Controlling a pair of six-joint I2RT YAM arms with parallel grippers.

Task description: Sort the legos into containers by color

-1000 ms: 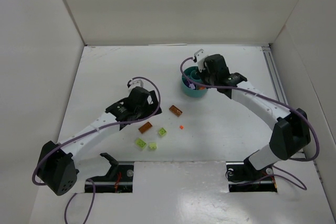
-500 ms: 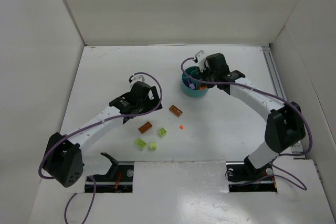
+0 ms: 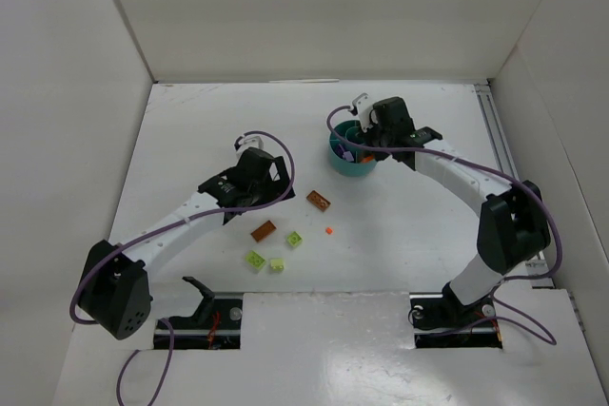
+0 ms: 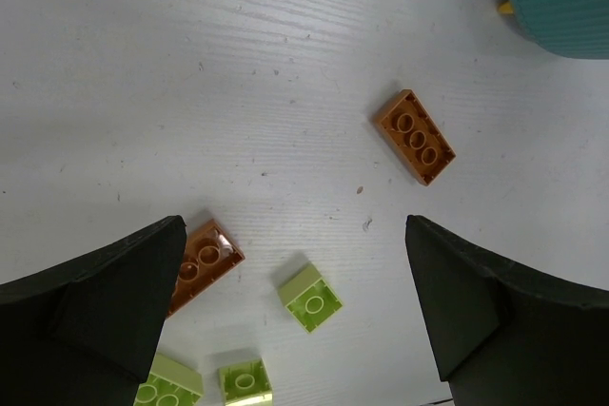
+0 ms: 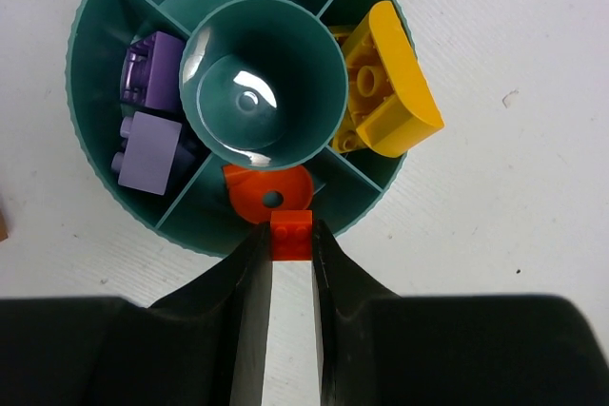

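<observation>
Since the right claw [image 5: 290,239] has settled over the dish [image 5: 86,130], pinching an orange-red brick [image 5: 291,232], release seems due; the left claw [image 4: 295,225] gapes empty.

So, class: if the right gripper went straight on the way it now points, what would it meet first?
Probably the round orange-red piece in the teal dish; the right gripper, shut on an orange-red brick, points there, though depth is unclear.
</observation>
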